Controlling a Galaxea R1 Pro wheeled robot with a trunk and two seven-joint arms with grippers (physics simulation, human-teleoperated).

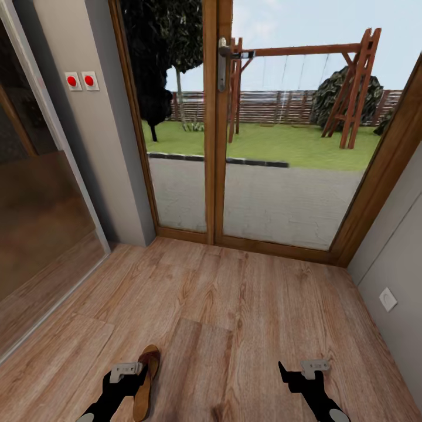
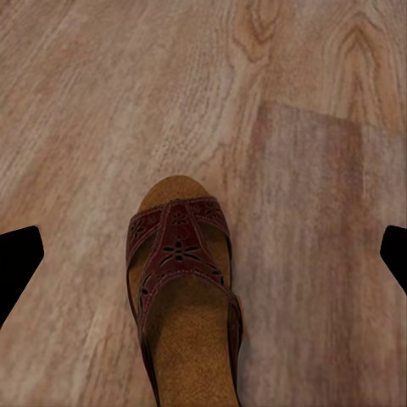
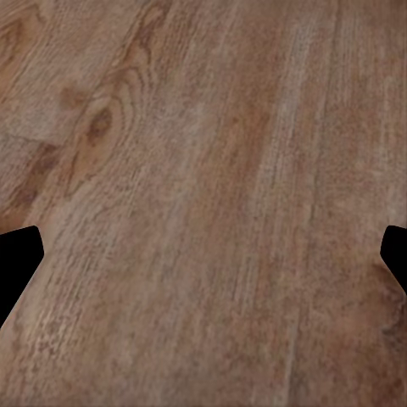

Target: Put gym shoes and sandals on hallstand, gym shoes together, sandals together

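One brown sandal (image 1: 146, 381) with a tan insole and a dark red strap (image 2: 182, 288) lies on the wood-plank corridor floor (image 1: 246, 305), near the bottom left of the head view. My left gripper (image 1: 126, 376) hangs open just beside and above it. In the left wrist view the sandal's toe sits between the wide-spread fingertips (image 2: 17, 259), touching neither. My right gripper (image 1: 300, 375) is open over bare planks (image 3: 203, 212) at the lower right. The gym shoes and the hallstand are out of view.
A wood-framed glass double door (image 1: 215, 146) closes the corridor ahead, with a garden and swing frame outside. A mirrored sliding-door wardrobe (image 1: 35, 205) lines the left side. A grey wall with a socket (image 1: 387, 299) bounds the right. Two red switches (image 1: 81, 81) sit on the left pillar.
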